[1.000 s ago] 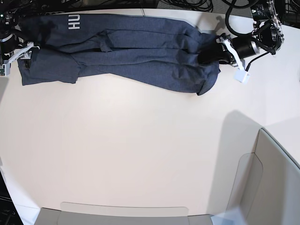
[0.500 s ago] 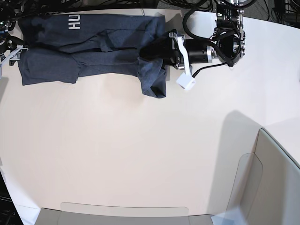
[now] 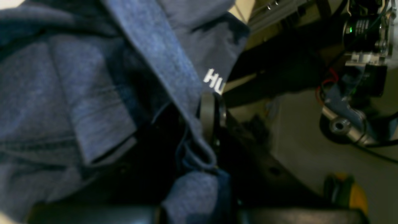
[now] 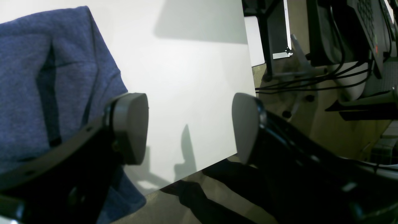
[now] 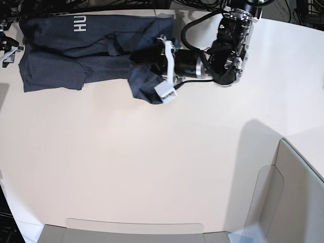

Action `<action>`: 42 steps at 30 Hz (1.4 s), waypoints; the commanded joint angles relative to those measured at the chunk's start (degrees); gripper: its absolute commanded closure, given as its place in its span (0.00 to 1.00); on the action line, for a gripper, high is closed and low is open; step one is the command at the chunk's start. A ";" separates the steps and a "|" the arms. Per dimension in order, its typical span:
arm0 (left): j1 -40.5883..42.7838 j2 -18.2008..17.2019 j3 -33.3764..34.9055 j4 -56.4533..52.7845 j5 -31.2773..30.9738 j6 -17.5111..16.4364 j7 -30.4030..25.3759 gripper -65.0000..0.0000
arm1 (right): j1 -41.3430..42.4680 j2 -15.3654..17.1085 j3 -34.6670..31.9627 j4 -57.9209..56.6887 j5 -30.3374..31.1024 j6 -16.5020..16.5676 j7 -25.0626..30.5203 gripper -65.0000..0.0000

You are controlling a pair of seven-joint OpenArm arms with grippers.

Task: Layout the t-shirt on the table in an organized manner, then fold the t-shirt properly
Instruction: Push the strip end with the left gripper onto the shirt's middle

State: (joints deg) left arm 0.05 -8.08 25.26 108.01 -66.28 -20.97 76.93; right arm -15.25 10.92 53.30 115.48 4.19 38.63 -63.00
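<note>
The dark navy t-shirt (image 5: 76,55) lies along the far edge of the off-white table (image 5: 152,162), its white lettering (image 5: 80,23) at the far left. My left gripper (image 5: 146,62) is shut on the shirt's right end, which is doubled back over the body in a bunched fold. In the left wrist view a fingertip (image 3: 207,118) pinches a fabric edge of the t-shirt (image 3: 77,93), close to the lettering (image 3: 213,81). My right gripper (image 4: 188,127) stands open over the table (image 4: 186,62) corner, beside the t-shirt (image 4: 31,77), holding nothing. In the base view the right gripper (image 5: 7,50) barely shows at the left edge.
A grey-beige bin wall (image 5: 298,197) rises at the near right, and a low strip (image 5: 131,233) runs along the near edge. Cables and stands (image 4: 311,77) lie beyond the table edge. The left arm's body (image 5: 228,45) reaches over the far table.
My left gripper has dragged the shirt's right end far to the left, folding it back over the body. The right gripper has drawn off to the left edge.
</note>
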 commanded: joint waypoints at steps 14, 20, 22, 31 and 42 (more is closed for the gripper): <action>-11.26 0.30 30.96 0.96 20.08 -0.17 -14.55 1.00 | 0.17 0.73 -0.07 0.87 -0.27 0.44 0.54 0.36; -12.05 3.55 36.50 -1.68 27.91 -0.17 -19.30 1.00 | 0.08 0.64 -0.07 0.87 -0.27 0.44 0.45 0.36; -12.05 4.87 36.50 -3.96 29.49 -0.17 -20.00 1.00 | 0.08 0.64 -0.07 0.87 -0.27 0.44 0.45 0.36; -11.97 6.27 36.50 -9.32 31.42 -0.43 -24.13 0.96 | 0.08 -0.24 -0.16 0.87 -0.19 0.44 0.37 0.36; -11.97 6.36 35.98 -3.61 28.00 -0.52 -23.34 0.41 | 0.17 -0.50 -0.95 -0.10 3.16 0.53 0.28 0.36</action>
State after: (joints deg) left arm -10.98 -2.57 61.52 103.15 -37.60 -21.08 55.18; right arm -15.20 9.32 52.07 114.80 7.64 38.63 -63.11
